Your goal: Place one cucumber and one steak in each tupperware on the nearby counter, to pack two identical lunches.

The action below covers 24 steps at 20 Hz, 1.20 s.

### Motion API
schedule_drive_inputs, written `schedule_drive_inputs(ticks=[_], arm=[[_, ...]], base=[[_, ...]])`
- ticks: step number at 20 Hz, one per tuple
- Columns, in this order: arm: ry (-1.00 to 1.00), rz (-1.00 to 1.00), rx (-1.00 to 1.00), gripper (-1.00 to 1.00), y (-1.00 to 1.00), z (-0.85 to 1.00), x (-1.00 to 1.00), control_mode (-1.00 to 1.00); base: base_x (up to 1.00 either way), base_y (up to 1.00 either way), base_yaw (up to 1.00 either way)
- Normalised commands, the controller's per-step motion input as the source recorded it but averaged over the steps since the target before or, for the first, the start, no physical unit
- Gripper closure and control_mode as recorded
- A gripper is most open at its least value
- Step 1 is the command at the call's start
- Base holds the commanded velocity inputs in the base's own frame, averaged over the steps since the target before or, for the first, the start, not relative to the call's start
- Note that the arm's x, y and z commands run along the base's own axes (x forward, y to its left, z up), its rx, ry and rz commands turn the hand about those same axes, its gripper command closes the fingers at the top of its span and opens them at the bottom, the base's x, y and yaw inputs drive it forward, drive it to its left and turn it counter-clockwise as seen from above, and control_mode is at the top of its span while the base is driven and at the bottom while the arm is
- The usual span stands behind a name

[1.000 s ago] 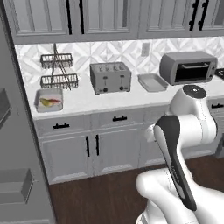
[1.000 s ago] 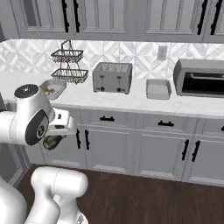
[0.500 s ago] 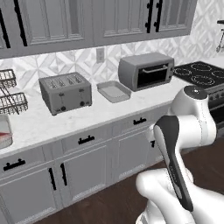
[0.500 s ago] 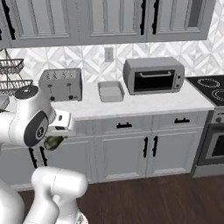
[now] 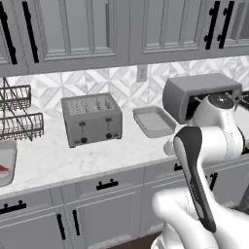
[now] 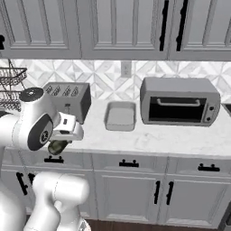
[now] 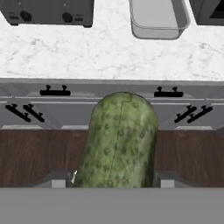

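Gripper: the gripper (image 7: 114,177) has its fingers clamped on the cucumber (image 7: 119,140), carried above counter height in front of the cabinets so it travels safely.
Cucumber: pokes forward out of the grip, above the wooden floor, short of the counter (image 7: 87,57).
Container: the empty container (image 6: 120,116) sits on the counter between toaster (image 6: 68,100) and toaster oven (image 6: 179,101), likely the drop spot.
Steak: something red lies in another container (image 5: 6,167) far left, too cropped to tell what it is.
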Motion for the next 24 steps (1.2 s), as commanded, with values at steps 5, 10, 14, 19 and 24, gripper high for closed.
schedule_drive_inputs(ticks=[5, 10, 14, 19, 24], arm=[[0.00, 0.00, 0.00, 1.00, 0.00, 0.00, 0.00, 1.00], [0.00, 0.00, 0.00, 1.00, 0.00, 0.00, 0.00, 1.00], [0.00, 0.00, 0.00, 1.00, 0.00, 0.00, 0.00, 1.00], [0.00, 0.00, 0.00, 1.00, 0.00, 0.00, 0.00, 1.00], [0.00, 0.04, 0.01, 1.00, 0.00, -0.18, 0.54, -1.00]], base=[[0.79, -0.69, 0.45], [0.14, -0.74, 0.03], [0.12, 0.04, 0.00], [0.37, 0.16, 0.00], [0.05, 0.00, 0.00]])
